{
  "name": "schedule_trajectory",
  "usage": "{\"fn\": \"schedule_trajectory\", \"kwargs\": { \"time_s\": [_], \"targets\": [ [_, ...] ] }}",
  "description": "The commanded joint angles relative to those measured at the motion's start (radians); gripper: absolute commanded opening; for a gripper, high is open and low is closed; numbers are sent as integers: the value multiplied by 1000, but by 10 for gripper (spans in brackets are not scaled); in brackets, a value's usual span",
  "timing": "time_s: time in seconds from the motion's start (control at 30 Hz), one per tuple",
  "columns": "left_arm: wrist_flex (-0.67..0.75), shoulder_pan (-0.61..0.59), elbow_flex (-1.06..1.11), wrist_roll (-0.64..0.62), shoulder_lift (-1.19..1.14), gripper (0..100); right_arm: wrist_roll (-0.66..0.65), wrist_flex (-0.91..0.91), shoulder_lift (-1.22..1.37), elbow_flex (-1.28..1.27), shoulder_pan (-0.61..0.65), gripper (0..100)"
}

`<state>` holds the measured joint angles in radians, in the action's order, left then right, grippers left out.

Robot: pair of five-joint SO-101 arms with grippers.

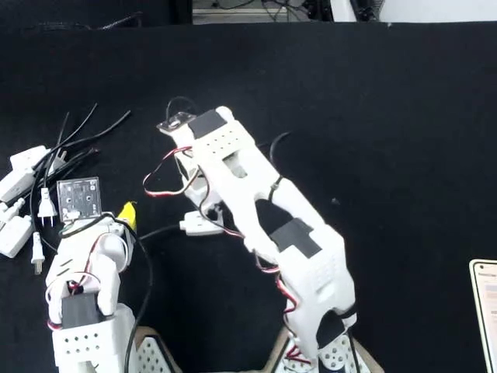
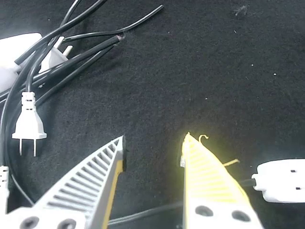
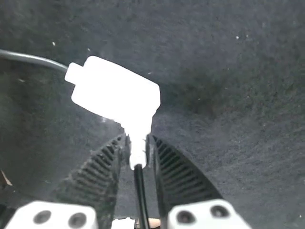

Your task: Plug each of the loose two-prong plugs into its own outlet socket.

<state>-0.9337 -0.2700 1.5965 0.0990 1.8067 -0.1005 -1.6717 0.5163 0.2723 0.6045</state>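
Lower centre of the high view, the right arm folds back on itself, so the right claw (image 3: 137, 145) points down at the tabletop (image 1: 388, 116). It is pressed onto the neck of a white two-prong plug (image 3: 138, 136) — gripped there, I judge, to drive it straight into the white outlet socket (image 3: 114, 90) it meets. At lower left the left claw (image 2: 153, 143) hangs spread and empty near that socket — another loose plug (image 2: 28, 125) lies among black cables (image 2: 71, 52) at the left edge
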Motion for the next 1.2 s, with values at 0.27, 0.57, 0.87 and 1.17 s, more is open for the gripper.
{"fn": "schedule_trajectory", "kwargs": {
  "time_s": [0.27, 0.57, 0.87, 1.17],
  "targets": [
    [8, -12, -73, 0, 5, 202, -221, 32, -188, 18, 97, 319],
    [17, -185, -107, -66, 5, 202, -609, 48, -200, -31, 87, 335],
    [94, -481, -110, -419, 6, 202, -816, 255, -199, -280, 89, 336],
    [94, -479, -111, -427, 6, 202, -859, 436, -197, -435, 86, 329]
  ]
}}
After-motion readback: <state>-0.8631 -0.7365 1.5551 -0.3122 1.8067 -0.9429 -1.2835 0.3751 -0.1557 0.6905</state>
